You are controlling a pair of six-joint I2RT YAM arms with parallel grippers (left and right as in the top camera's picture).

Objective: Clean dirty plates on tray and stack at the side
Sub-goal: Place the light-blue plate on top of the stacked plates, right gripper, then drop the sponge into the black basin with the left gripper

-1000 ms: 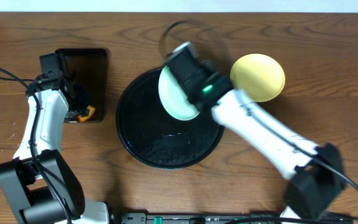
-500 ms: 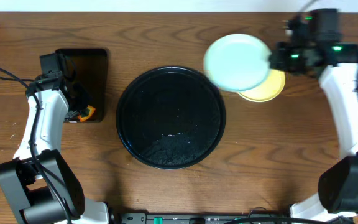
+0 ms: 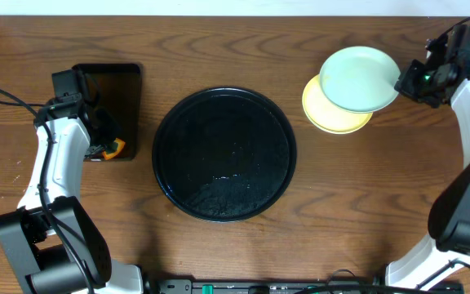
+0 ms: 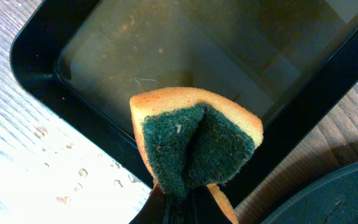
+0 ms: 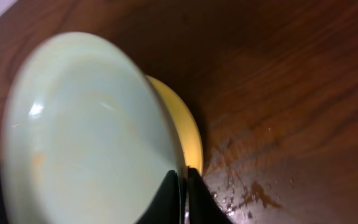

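- The round tray (image 3: 219,139) sits mid-table.
- The rectangular tray (image 3: 125,90) lies to its left, slightly farther back.
- The sponge (image 4: 194,146) hangs over that tray's near right rim.
- The lower plate (image 3: 329,121) lies right of the round tray, apart from it.
- The upper plate (image 3: 359,78) overlaps it, tilted, offset far and right.

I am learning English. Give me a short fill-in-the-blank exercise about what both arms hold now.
1. The right gripper holds the mint plate by its ____.
2. The lower plate is ____ in colour.
3. The left gripper holds a ____ over the rectangular tray.
4. The round tray carries ____ plates.
Missing words: rim, yellow, sponge, no.
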